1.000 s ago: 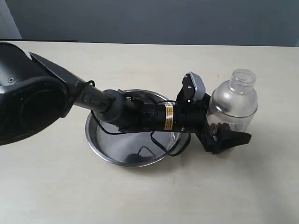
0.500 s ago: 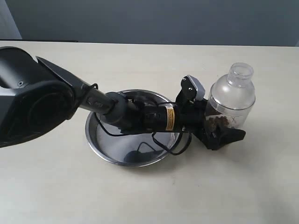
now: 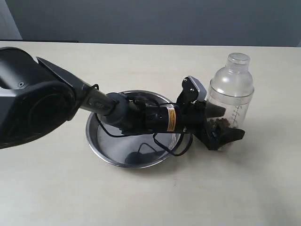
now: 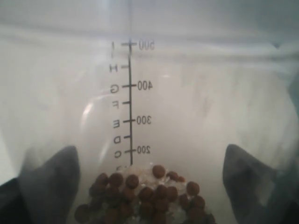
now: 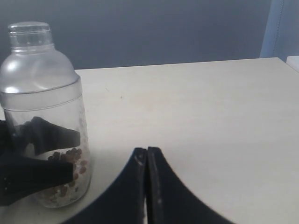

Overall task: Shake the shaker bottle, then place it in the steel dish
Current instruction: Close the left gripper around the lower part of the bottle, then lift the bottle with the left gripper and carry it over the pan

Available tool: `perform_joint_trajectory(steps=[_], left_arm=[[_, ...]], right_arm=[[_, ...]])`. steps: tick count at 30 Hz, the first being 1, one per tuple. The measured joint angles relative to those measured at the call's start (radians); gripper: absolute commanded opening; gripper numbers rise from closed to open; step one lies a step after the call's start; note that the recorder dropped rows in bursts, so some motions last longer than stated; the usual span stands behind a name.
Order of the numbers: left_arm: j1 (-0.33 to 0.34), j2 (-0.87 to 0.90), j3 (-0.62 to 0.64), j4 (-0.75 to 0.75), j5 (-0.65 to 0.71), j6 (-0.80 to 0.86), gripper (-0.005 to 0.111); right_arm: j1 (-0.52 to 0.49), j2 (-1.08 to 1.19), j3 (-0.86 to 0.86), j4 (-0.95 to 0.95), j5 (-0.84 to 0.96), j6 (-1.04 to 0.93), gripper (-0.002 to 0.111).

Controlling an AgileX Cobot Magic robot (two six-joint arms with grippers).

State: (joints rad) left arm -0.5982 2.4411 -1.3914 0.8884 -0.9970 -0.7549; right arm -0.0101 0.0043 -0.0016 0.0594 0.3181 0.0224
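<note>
The clear shaker bottle (image 3: pixel 231 89) stands upright to the right of the steel dish (image 3: pixel 96 141), with brown pellets heaped at its bottom. My left gripper (image 3: pixel 221 129) reaches over the dish and is shut on the bottle's lower body. In the left wrist view the shaker bottle (image 4: pixel 187 93) with its measuring marks fills the picture, and a dark finger (image 4: pixel 51 179) presses each side of it around the left gripper (image 4: pixel 149 186). The right wrist view shows the shaker bottle (image 5: pixel 44 93) off to one side and the right gripper (image 5: pixel 147 154) shut on nothing, well above the table.
The beige table (image 3: pixel 155 197) spreads around the dish and bottle, with a dark wall behind it. My left arm (image 3: pixel 127 115) and its cables lie across the dish. The right arm is outside the exterior view.
The bottle, tilted a second ago, has swung upright in my left gripper, and both have shifted a little to the left.
</note>
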Motion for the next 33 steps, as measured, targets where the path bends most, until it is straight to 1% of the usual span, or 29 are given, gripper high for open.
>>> perform_joint_trajectory(steps=[5,7,9,14,18,24,28,30,33], left_arm=[[0.000,-0.004,0.000,0.000,0.002,-0.054,0.000],[0.000,-0.011,0.000,0.000,0.024,-0.061,0.000],[0.000,-0.027,0.000,0.013,0.075,-0.066,0.000],[0.000,-0.109,0.000,0.075,0.261,-0.074,0.000],[0.000,-0.249,0.002,0.137,0.326,-0.074,0.000],[0.000,-0.541,0.004,0.196,0.404,-0.074,0.000],[0.003,-0.687,0.068,0.203,0.453,-0.074,0.000],[0.017,-0.732,0.130,0.203,0.457,-0.074,0.000],[0.050,-0.795,0.258,0.203,0.457,-0.074,0.000]], right_arm=[[0.000,0.000,0.000,0.000,0.000,0.000,-0.001],[0.000,0.000,0.000,0.000,0.000,0.000,-0.001],[0.000,0.000,0.000,0.000,0.000,0.000,-0.001],[0.000,0.000,0.000,0.000,0.000,0.000,-0.001],[0.000,0.000,0.000,0.000,0.000,0.000,-0.001],[0.000,0.000,0.000,0.000,0.000,0.000,-0.001],[0.000,0.000,0.000,0.000,0.000,0.000,-0.001],[0.000,0.000,0.000,0.000,0.000,0.000,-0.001],[0.000,0.000,0.000,0.000,0.000,0.000,-0.001]])
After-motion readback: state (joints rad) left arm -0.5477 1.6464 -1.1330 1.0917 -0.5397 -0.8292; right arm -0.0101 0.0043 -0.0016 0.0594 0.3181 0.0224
